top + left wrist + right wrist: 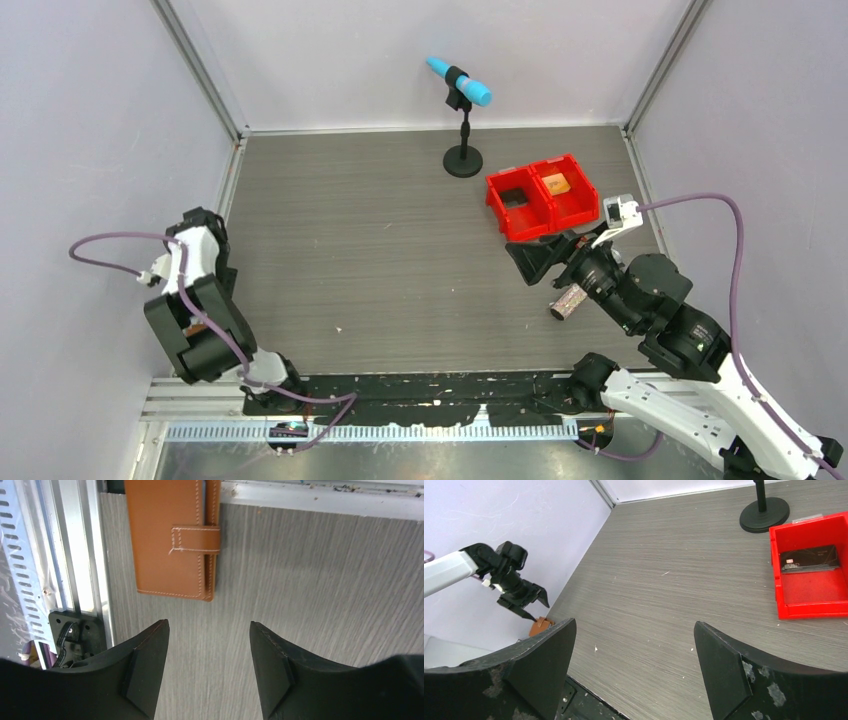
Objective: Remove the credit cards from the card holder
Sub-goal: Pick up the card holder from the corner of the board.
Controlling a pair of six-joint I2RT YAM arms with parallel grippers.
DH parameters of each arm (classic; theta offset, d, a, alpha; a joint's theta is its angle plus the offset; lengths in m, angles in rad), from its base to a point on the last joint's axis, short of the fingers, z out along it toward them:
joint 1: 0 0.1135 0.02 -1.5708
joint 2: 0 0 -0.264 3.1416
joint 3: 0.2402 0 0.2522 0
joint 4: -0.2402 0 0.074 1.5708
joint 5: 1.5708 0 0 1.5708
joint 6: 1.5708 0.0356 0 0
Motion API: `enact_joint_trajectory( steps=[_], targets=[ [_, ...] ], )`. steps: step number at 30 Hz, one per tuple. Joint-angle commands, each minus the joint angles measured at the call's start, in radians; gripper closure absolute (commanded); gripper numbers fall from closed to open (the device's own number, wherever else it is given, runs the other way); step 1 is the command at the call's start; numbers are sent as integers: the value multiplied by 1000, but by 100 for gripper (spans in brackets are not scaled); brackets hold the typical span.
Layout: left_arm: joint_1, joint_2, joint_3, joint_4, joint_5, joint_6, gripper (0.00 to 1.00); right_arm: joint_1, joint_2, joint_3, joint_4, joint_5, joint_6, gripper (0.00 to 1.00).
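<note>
The card holder (pixel 170 535) lies flat and closed on the surface (pixel 310 590), brown leather face up, with its small tab strapped across the right edge. In the left wrist view it sits at the upper left of the frame, its top cut off by the frame edge, just beside a slotted metal rail (pixel 75 555). The left jaws stand apart at the bottom of that frame, just short of the holder. Only bare surface shows between them, and they grip nothing.

From the right wrist view the same holder shows only as a small brown corner at the lower left, against the pale wall. The left arm (pixel 454 570) hangs over it with its tips pointing down, close above it.

The right jaws are spread wide and empty too, over the right side of the surface. Near them, at the upper right of the overhead view, two red bins (pixel 520 228) stand side by side. One holds a dark card (pixel 811 559); the other holds something tan (pixel 556 184) that I can't make out. Beyond the bins is a black stand (pixel 462 160) topped with a blue piece (pixel 460 82).
</note>
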Motion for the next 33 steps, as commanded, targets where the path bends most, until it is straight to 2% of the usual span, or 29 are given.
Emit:
enact_joint_trajectory(
  steps=[1, 9, 19, 24, 30, 33],
  targets=[
    [7, 114, 94, -79, -77, -63, 39, 3, -14, 22, 41, -29, 5, 4],
    [6, 245, 133, -125, -129, -65, 44, 3, -41, 26, 32, -16, -1, 4],
    [29, 283, 157, -162, -98, -46, 46, 3, -42, 35, 35, -32, 0, 3],
    [40, 226, 101, -107, -76, -69, 45, 3, -58, 31, 32, -26, 1, 3],
    [56, 105, -5, 19, -23, -41, 36, 3, -84, 27, 18, -14, 0, 3],
    [66, 66, -40, 49, 11, -57, 36, 3, -93, 24, 18, -15, 2, 3]
  ],
)
